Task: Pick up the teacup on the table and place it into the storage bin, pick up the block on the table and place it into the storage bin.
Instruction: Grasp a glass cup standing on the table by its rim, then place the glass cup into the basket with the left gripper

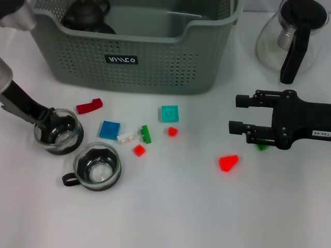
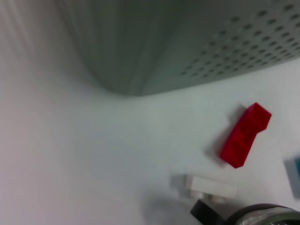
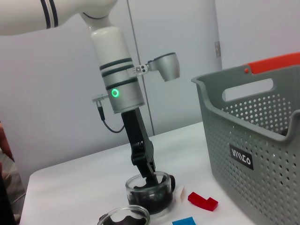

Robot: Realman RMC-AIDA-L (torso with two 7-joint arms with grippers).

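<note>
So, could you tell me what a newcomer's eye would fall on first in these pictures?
Probably the big grey-green storage bin at the table's far edge, with a dark teapot already inside. Next, the left gripper reaching into the rim of a glass teacup at front left, a second teacup beside it. Bright blocks lie scattered in the middle, and the right gripper hovers open near a red block.

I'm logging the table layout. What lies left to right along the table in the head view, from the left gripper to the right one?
Left gripper in a teacup → second teacup → blue block → teal block → red cone-shaped block → right gripper.
</note>
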